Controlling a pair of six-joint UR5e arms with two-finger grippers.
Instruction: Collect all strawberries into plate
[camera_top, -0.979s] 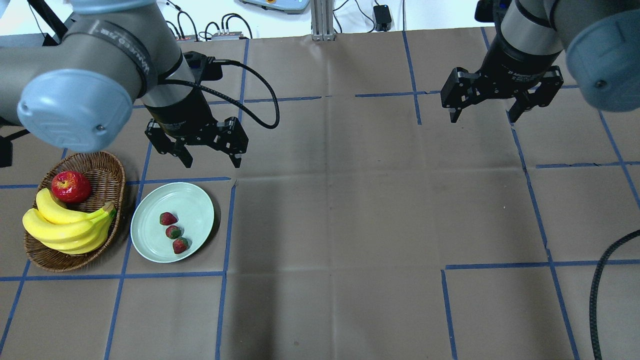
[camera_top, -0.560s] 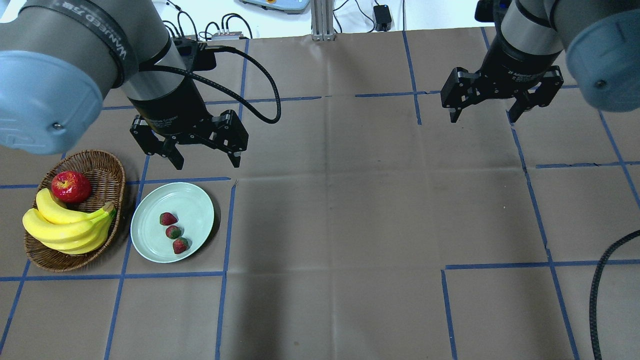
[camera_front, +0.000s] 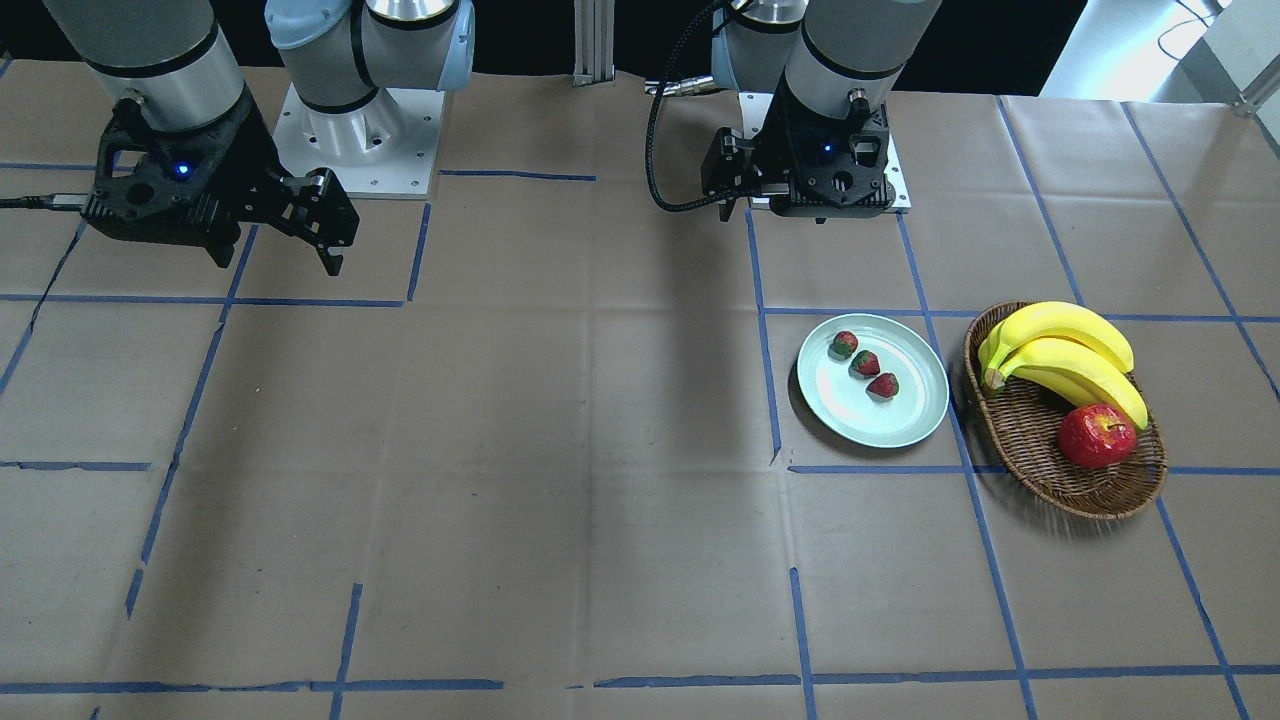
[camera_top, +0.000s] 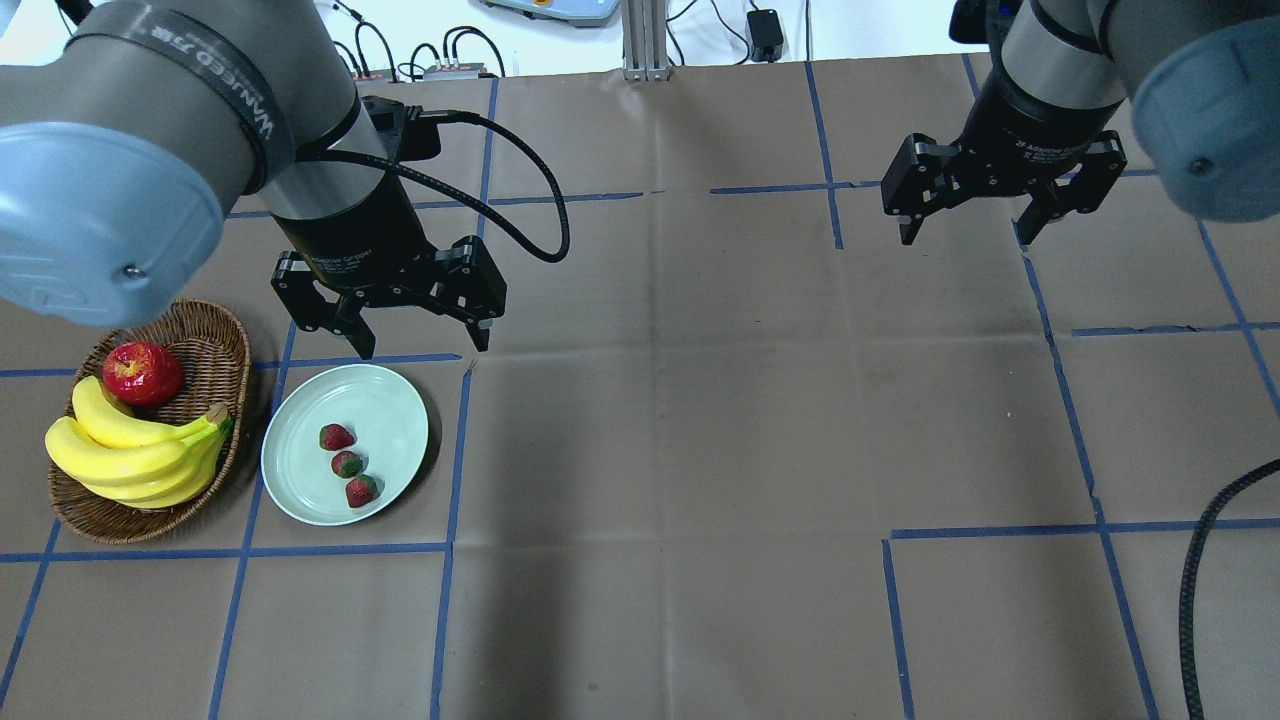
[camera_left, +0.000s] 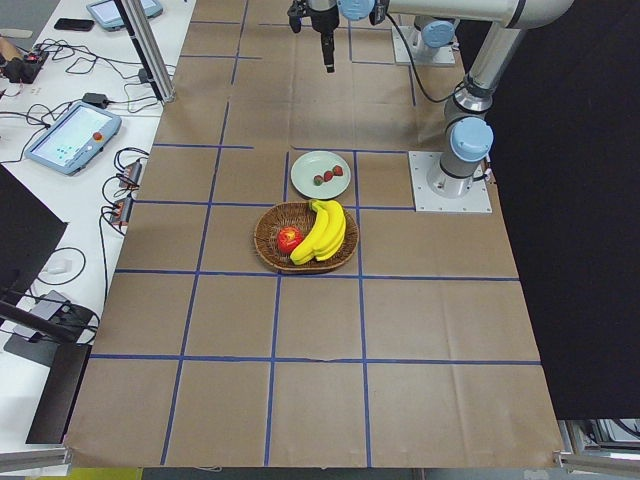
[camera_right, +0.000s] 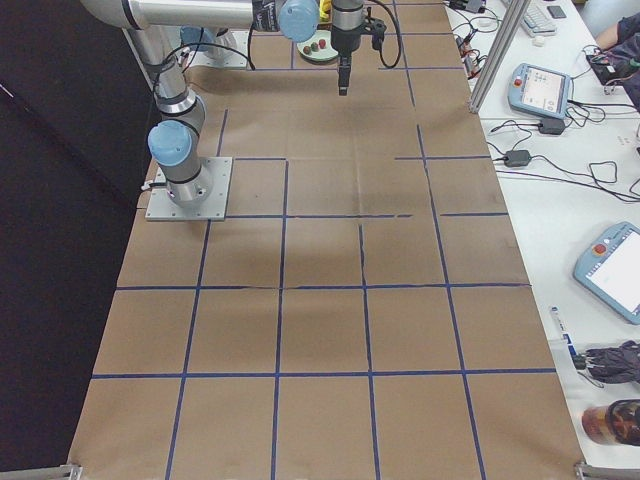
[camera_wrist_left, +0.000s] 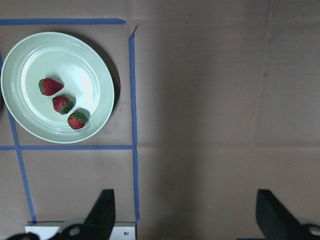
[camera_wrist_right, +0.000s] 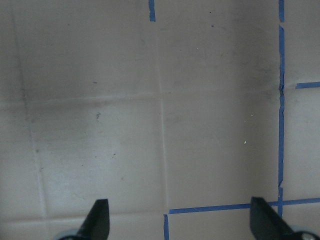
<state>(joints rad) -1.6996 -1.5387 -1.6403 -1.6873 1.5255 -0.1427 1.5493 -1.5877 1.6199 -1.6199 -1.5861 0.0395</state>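
Three strawberries (camera_top: 336, 437) (camera_top: 346, 463) (camera_top: 361, 490) lie in a row inside the mint-green plate (camera_top: 385, 410) at the table's left. They also show in the left wrist view (camera_wrist_left: 62, 104) on the plate (camera_wrist_left: 65, 55), and in the front view (camera_front: 865, 363). My left gripper (camera_top: 425, 347) is open and empty, held above the table just past the plate's far rim. My right gripper (camera_top: 965, 240) is open and empty, high over the far right of the table, with only bare paper below it in the right wrist view (camera_wrist_right: 180, 215).
An oval wicker basket (camera_top: 215, 340) with a red apple (camera_top: 142, 373) and a bunch of bananas (camera_top: 130, 450) stands just left of the plate. Brown paper with blue tape lines covers the table. A black cable (camera_top: 1195, 590) hangs at the right edge.
My left arm has swung and its open gripper has shifted a little nearer the plate. The strawberries, the plate and the right arm have not moved.
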